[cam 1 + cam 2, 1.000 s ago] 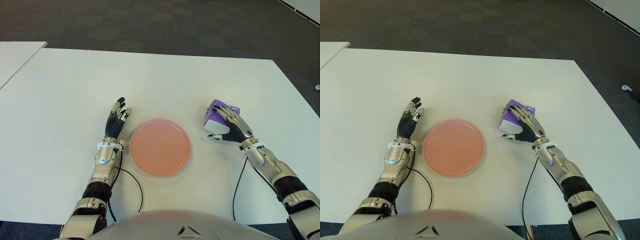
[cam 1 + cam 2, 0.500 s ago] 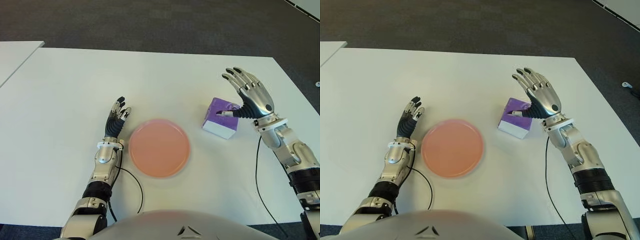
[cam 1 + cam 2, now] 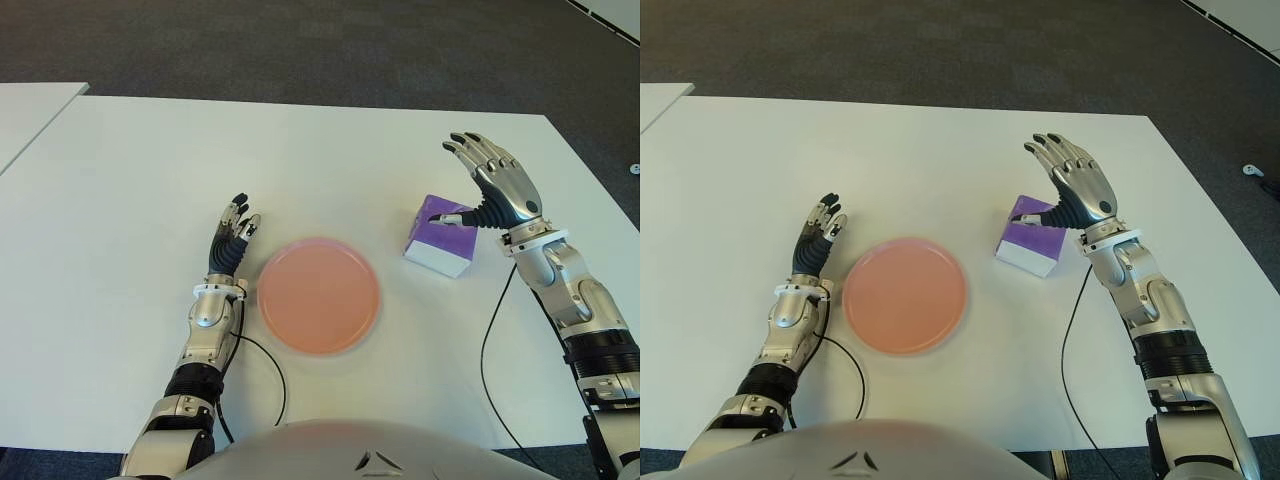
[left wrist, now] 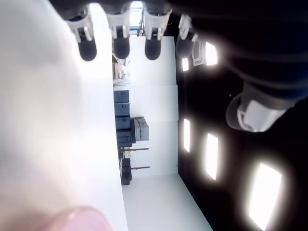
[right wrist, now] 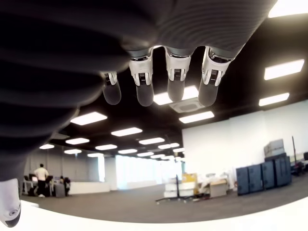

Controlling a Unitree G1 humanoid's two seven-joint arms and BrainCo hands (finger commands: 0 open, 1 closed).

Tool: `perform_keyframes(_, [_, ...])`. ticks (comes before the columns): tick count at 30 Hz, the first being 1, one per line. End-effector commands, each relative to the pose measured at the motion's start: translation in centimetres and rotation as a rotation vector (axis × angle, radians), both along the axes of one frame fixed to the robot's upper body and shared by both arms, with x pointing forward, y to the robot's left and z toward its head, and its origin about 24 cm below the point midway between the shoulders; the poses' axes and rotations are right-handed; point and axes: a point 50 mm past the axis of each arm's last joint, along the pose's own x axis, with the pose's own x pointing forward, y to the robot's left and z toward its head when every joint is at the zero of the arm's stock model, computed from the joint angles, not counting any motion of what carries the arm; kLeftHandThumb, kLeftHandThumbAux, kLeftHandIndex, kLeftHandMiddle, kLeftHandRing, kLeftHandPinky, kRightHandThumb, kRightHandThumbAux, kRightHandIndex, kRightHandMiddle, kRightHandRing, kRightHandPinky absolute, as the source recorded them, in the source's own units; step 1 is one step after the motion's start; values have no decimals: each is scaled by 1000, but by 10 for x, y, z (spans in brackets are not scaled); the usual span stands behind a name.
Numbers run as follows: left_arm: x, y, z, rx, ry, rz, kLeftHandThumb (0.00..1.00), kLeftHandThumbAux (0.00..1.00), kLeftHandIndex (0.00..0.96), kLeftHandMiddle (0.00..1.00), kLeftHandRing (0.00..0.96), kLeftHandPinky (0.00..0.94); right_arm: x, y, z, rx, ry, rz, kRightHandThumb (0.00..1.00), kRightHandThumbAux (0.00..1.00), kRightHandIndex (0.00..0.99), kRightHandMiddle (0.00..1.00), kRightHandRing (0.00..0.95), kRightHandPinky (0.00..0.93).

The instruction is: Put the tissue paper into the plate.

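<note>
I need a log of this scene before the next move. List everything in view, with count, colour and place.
tissue paper pack: one, purple with a white side, on the table to the right of the plate, not held.
plate: one, pink, round, on the table between the two hands, nothing in it.
table: one, white, under everything; a second white table edge shows at far left.
floor: dark grey carpet beyond the table.
left robot hand: one, fingers extended, just left of the plate.
right robot hand: one, silver and black, fingers spread, raised at the pack's right side, thumb near its top.
</note>
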Motion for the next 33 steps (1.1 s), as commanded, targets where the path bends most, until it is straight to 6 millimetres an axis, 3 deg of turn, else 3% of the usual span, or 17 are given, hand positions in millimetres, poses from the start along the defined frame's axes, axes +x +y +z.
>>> perform_keyframes(1, [-15,1,-22,-18,117,25,0,471,0,0,0,0,3,2,-3,21,75,7,21,581,0,0,0,0])
perform_keyframes(20, [-16,3,-23,-27,120,24,0,476,0,0,0,0,6,0,-14,-45,161,13,0,607,0,0,0,0])
perform_keyframes(33, [-15,5,-22,-31,121,24,0,482,0,0,0,0,5,-1,-30,-139,403,-15,86,555,0,0,0,0])
